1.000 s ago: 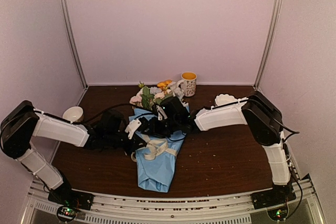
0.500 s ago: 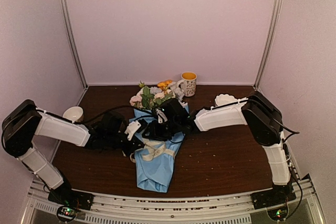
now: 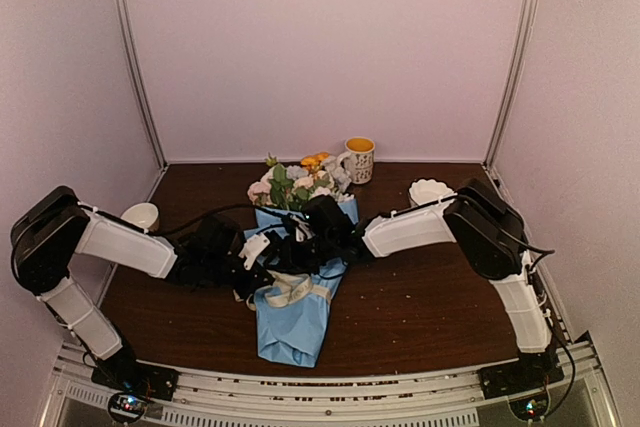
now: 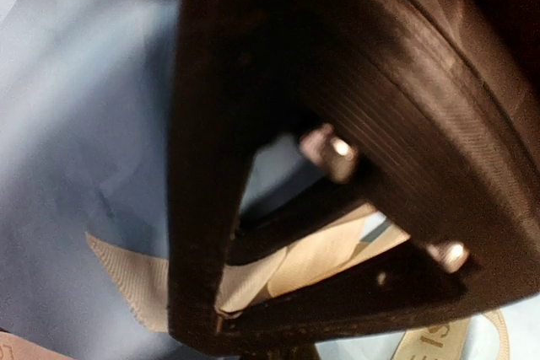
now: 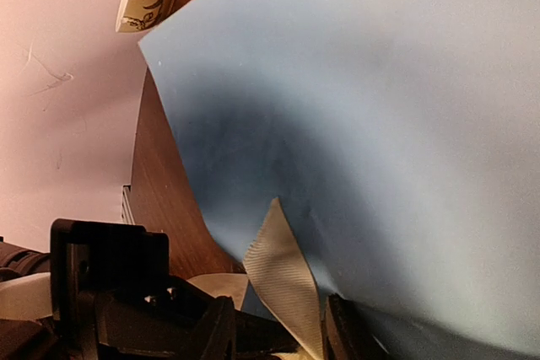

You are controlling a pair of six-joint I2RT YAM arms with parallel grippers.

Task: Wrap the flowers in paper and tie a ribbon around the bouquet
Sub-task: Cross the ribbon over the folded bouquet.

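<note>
Dark bench, pale walls. Mid-bench, left claw clamps the bouquet's ribbon; right claw gapes around a ribbon end. Best close firmly there, then pull both ends evenly.

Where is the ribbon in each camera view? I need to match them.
Top external: the ribbon wraps the blue paper, just below picture centre.
Left wrist: ribbon at bottom centre, over the paper.
Right wrist: ribbon at bottom centre, rising against the paper.
Shared landmark: the blue paper, in all three.
</note>
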